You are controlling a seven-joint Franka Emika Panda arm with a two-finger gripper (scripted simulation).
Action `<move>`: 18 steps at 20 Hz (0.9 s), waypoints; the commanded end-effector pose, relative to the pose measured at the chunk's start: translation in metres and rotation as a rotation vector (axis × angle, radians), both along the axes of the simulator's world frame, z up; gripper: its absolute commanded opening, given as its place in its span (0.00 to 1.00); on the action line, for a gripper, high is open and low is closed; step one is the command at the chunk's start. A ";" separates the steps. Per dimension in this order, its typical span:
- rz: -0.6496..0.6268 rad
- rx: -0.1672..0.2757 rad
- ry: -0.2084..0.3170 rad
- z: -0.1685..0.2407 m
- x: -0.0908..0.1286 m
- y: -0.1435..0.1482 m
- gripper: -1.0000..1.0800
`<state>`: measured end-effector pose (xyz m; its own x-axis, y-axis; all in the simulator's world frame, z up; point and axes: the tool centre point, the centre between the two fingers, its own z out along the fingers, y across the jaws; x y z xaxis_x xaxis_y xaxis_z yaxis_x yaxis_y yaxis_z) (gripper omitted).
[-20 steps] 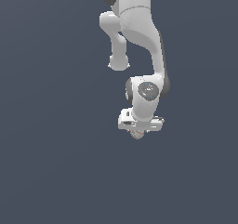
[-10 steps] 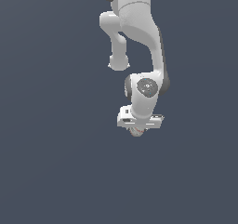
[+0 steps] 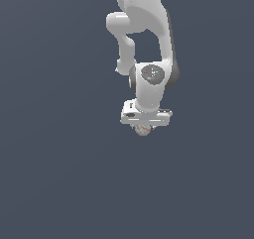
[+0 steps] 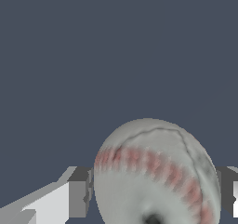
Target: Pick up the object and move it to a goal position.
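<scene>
A white robot arm reaches down against a plain dark grey-blue background. Its end effector (image 3: pixel 143 128) pinches a small off-white ball (image 3: pixel 143 129) with red stitching, which peeks out just beneath the hand. In the wrist view, the ball (image 4: pixel 155 172) sits between two grey fingers (image 4: pixel 79 199), each touching one of its sides.
</scene>
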<state>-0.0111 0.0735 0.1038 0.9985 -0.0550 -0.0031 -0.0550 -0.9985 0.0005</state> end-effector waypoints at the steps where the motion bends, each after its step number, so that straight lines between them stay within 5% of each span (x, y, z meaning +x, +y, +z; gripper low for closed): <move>1: 0.000 0.000 -0.003 0.019 -0.010 -0.006 0.00; 18: -0.001 0.002 -0.003 0.149 -0.085 -0.053 0.00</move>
<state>-0.0894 0.0242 0.2408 0.9984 -0.0559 -0.0017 -0.0559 -0.9984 -0.0008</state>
